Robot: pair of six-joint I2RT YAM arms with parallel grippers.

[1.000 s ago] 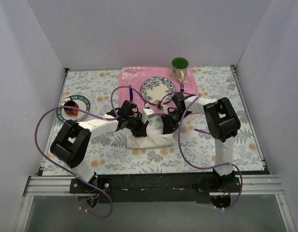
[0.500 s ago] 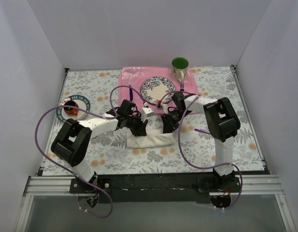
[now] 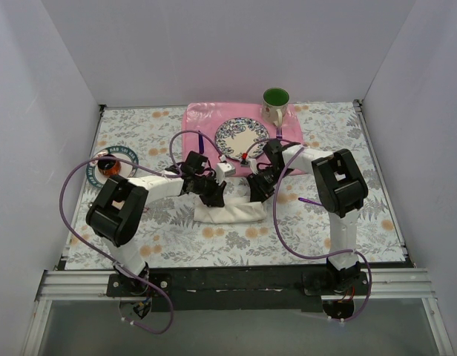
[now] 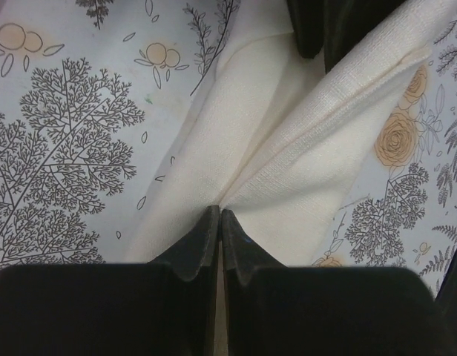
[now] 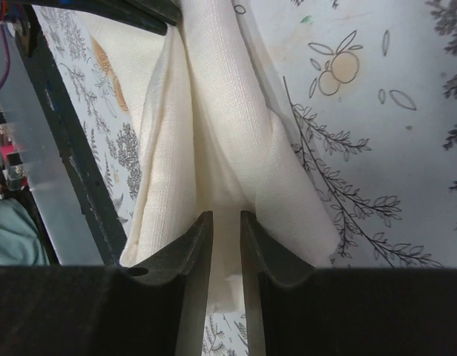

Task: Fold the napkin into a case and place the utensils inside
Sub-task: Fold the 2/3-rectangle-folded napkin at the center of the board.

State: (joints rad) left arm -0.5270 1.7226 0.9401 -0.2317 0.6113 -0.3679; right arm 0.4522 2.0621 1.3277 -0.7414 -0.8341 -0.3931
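Loosely bunched, the cream-white napkin (image 3: 230, 213) forms a long creased strip.

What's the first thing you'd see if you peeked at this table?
In the middle of the flowery table, the left tool and the right tool each pinch a cream napkin that is bunched into a long, lumpy shape. Behind them a bright pink placemat holds a patterned plate, with a green mug by its far right corner.
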